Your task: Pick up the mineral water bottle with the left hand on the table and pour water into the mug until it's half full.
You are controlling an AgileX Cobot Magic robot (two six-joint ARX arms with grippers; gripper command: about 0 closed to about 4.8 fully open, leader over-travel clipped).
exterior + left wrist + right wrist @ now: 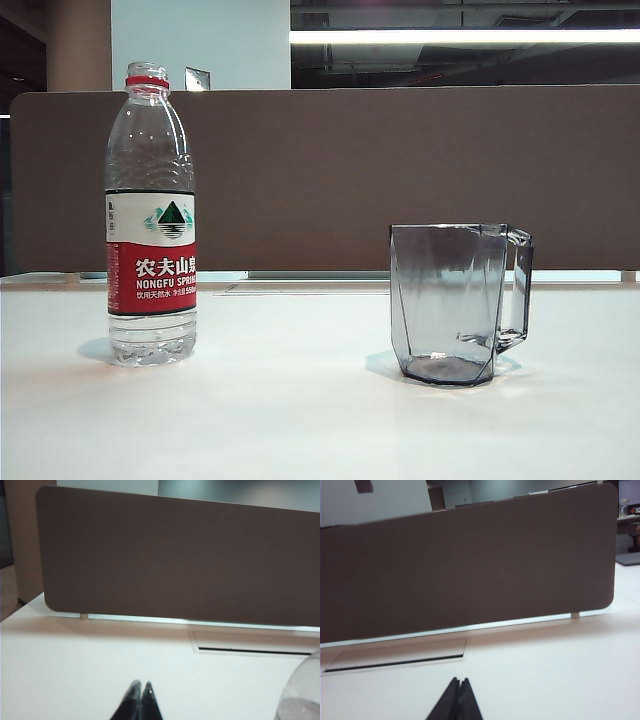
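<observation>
The mineral water bottle (151, 215) stands upright and uncapped on the left of the white table (300, 400), with a red neck ring and a red-and-white label. To its right stands the smoky-grey faceted mug (450, 300), handle pointing right, with no water showing in it. No arm shows in the exterior view. In the left wrist view my left gripper (141, 685) is shut and holds nothing, high over the tabletop; a blurred edge of the bottle (300, 695) lies off to one side. My right gripper (459, 681) is also shut with nothing in it, over bare table.
A brown partition panel (330, 180) runs along the table's far edge. A narrow cable slot (255, 650) is set into the tabletop just in front of it, also seen as the slot (395, 662) from the right wrist.
</observation>
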